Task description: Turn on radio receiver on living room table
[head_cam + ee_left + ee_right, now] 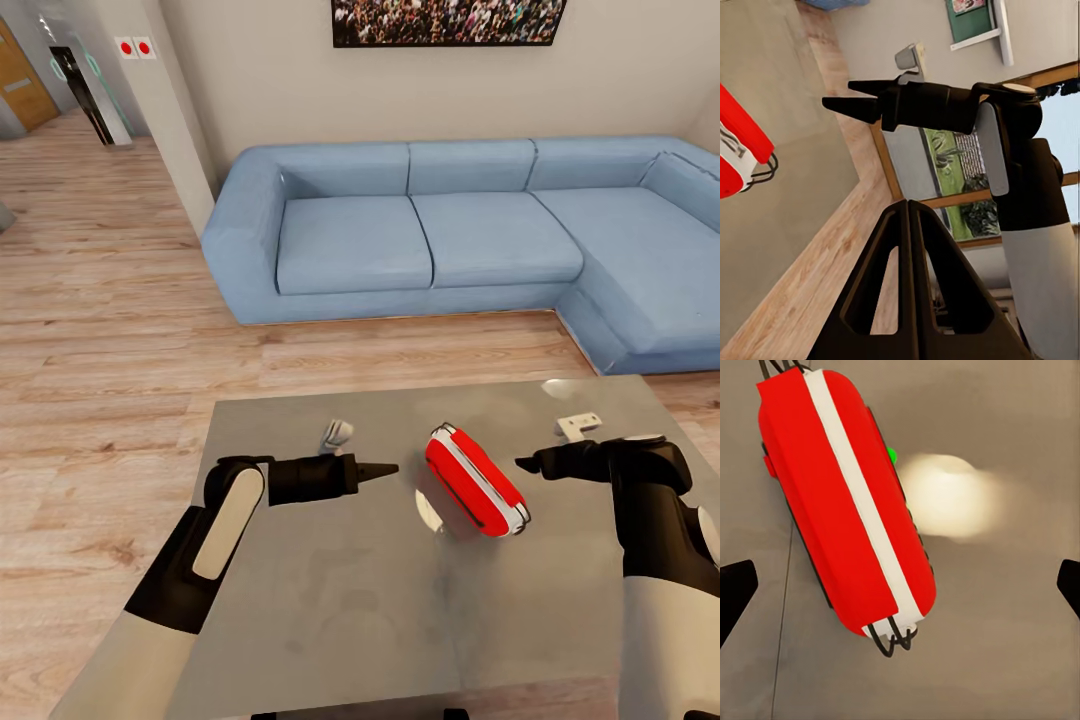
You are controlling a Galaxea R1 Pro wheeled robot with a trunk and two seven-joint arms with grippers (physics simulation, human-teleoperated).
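Here the radio receiver (477,481) stands on the table (330,600), roughly midway between its left and right edges and nearer the far edge than the near one, turned at an angle to both. From the head view I see mostly its red top with the white trim; the dial and grille are turned away from me and I cannot make them out. My left gripper (384,469) hovers just left of it, fingers pressed together into one point, apart from the radio. My right gripper (524,464) sits just right of it, and from the head view I cannot judge its gap. In the right wrist view my fingertips (735,589) stand spread wide, cut off at both sides of the frame, with the radio between them and untouched. A small green spot (892,455) shows at its edge. The near table edge shows at the bottom of the head view. Beyond the far edge is the blue sofa (440,235).
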